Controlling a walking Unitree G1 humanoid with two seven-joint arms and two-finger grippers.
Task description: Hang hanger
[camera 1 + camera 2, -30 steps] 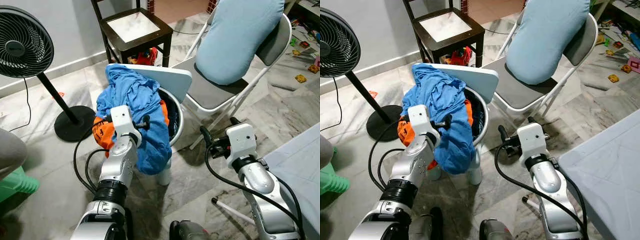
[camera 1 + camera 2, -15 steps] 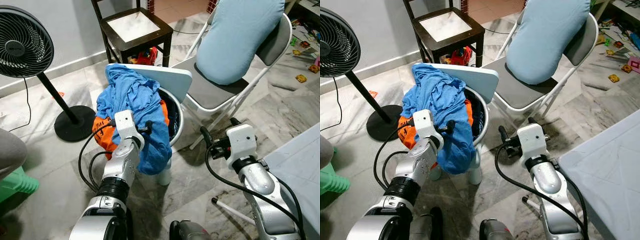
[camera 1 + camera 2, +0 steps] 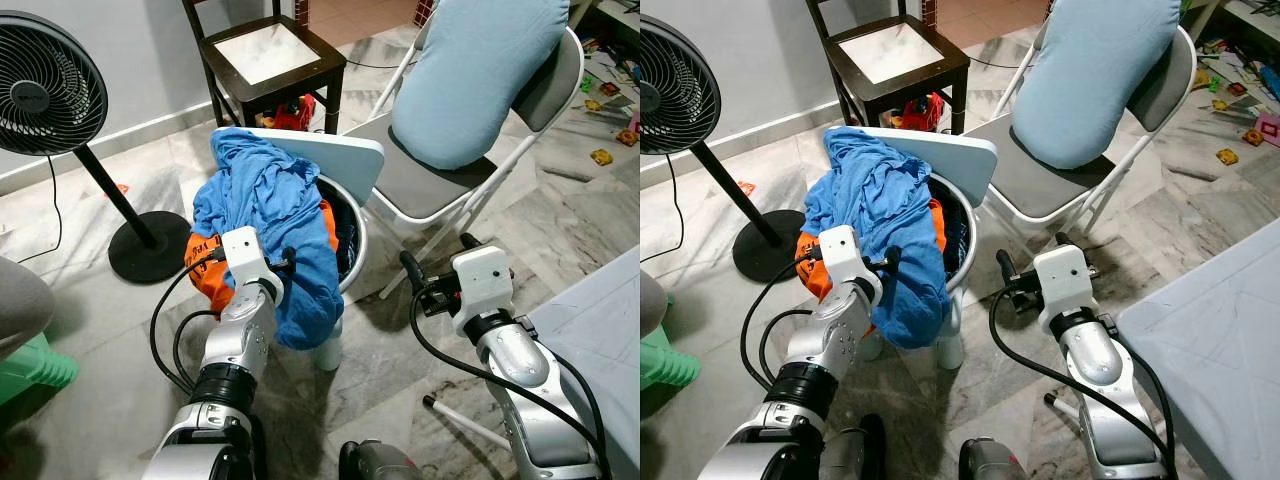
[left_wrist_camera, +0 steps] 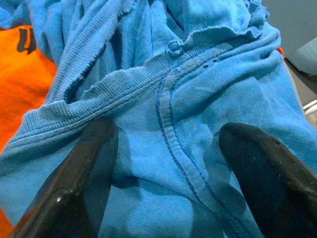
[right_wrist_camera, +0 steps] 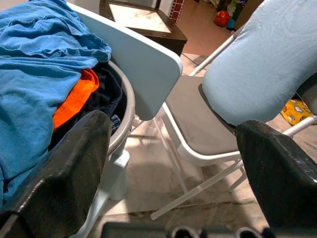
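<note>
Judging from the current layout, the task is at an early stage: no hanger can be made out, and nothing has been hung. The left gripper (image 3: pixel 283 262) is pressed against the blue garment (image 3: pixel 268 215) draped over the rim of the white laundry basket (image 3: pixel 962 262); in the left wrist view its fingers (image 4: pixel 86 171) stand wide apart with blue cloth between them, the pads not closed on it. An orange garment (image 3: pixel 207 268) lies beneath the blue one and carries dark lettering too small to read. The right gripper (image 3: pixel 1032 270) hovers beside the basket, near the grey folding chair (image 3: pixel 415 185), its fingers (image 5: pixel 59 186) spread wide and holding nothing. Remaining work, as a judgement: locate the hanger, which may lie hidden under the clothes, grasp it, and carry it to a rail. The black pedestal fan (image 3: pixel 48 85) bears a small hub label that is illegible. No other writing can be read.
</note>
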